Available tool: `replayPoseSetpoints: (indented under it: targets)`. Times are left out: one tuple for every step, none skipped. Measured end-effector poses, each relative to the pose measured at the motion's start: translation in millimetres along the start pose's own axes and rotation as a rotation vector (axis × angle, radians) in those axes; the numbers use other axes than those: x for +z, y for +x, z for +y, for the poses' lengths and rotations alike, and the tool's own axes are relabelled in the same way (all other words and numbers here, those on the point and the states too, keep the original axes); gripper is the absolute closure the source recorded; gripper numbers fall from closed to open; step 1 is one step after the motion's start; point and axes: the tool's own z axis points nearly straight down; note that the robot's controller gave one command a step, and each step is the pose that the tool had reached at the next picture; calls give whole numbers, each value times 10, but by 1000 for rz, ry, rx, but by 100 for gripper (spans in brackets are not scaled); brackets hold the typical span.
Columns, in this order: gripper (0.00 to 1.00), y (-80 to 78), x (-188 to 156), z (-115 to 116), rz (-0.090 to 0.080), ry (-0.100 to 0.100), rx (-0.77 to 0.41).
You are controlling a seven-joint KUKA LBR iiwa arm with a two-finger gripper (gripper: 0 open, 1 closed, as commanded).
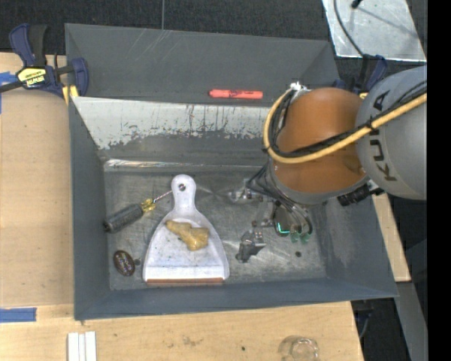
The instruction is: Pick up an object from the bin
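My gripper [270, 238] hangs low over the right half of the bin floor, under the orange cover. Its fingers stand open with nothing between them. One dark fingertip [247, 249] is close to the floor, just right of a white dustpan [185, 253]. The dustpan lies flat in the middle with its handle pointing to the back wall. A yellow-brown lumpy thing [189, 234] rests on the dustpan's blade. No loose thing lies directly under the gripper.
A screwdriver [132, 214] with a black handle and a yellow collar lies left of the dustpan's handle. A small dark oval thing [124, 262] sits in the front left corner. The arm and its cables cover the bin's right back part.
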Motion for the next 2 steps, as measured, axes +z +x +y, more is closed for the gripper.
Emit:
replayPoseSetpoints:
  targets:
    - [0,-18,-41,-1,-9,-1,2]
    - [0,-47,227,93,-17,1,-97]
